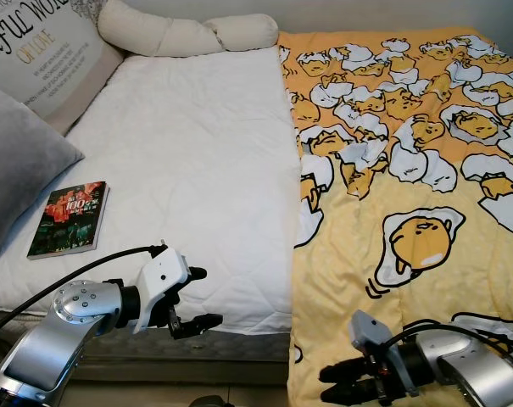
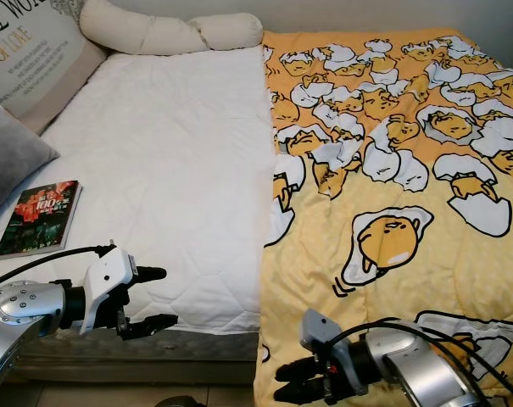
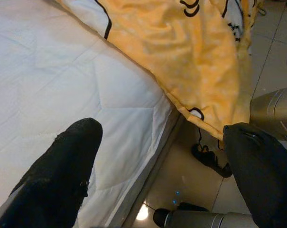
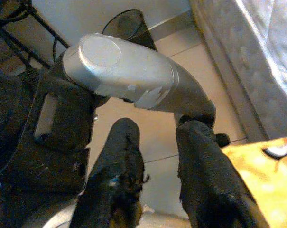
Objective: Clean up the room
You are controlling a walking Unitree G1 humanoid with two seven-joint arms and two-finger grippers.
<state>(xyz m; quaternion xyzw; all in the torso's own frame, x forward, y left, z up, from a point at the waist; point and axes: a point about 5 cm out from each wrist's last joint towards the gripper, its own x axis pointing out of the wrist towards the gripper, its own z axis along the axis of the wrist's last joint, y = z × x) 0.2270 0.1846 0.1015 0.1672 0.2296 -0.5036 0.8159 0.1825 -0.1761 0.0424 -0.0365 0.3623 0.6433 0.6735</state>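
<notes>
A yellow blanket [image 1: 409,212] printed with egg cartoons covers the right half of the bed and hangs over its front edge. The left half is bare white mattress cover [image 1: 188,170]. A book [image 1: 69,219] with a dark red cover lies flat near the bed's left front. My left gripper [image 1: 201,297] hovers open at the bed's front edge, right of the book, nothing between its fingers [image 3: 62,175]. My right gripper [image 1: 328,383] is low at the blanket's hanging hem [image 4: 257,175], pointing left, its fingers slightly apart and holding nothing.
A grey pillow [image 1: 19,161] and a printed pillow [image 1: 44,51] lean at the bed's left. A cream bolster [image 1: 188,34] lies at the head. Tiled floor [image 3: 200,180] runs below the bed's front edge. A dark cone-shaped object [image 4: 129,23] stands on the floor.
</notes>
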